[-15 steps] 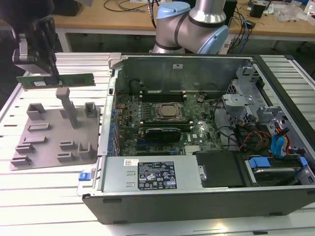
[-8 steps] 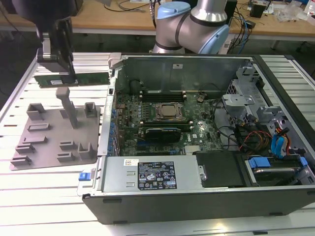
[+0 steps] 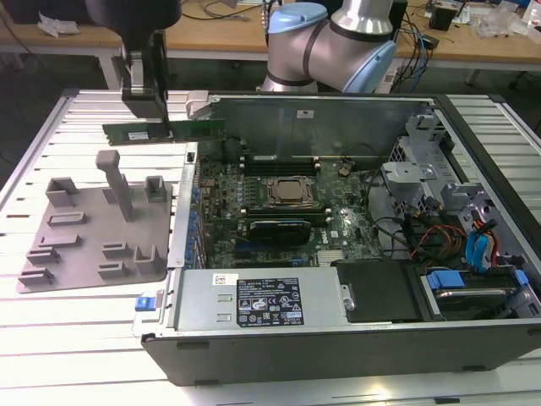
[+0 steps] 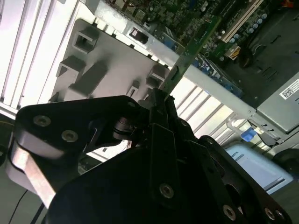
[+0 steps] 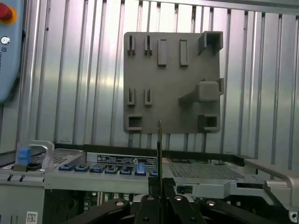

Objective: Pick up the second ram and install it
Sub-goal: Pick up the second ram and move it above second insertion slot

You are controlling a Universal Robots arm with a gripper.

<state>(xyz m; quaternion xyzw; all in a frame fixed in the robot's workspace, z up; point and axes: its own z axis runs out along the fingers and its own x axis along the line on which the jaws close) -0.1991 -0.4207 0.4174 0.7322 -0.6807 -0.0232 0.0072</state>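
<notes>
I have the gripper (image 3: 145,108) clamped near the middle of the second ram (image 3: 182,130), level in the air between the grey plate (image 3: 84,245) and the open computer case (image 3: 338,355), and I judge its end toward the case could clip the case wall or twist in the grip.

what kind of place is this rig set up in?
Probably a robotics lab bench: an opened computer case on a slatted metal table, a grey fixture plate beside it, cluttered wooden benches behind. The gripper holds the second ram.
</notes>
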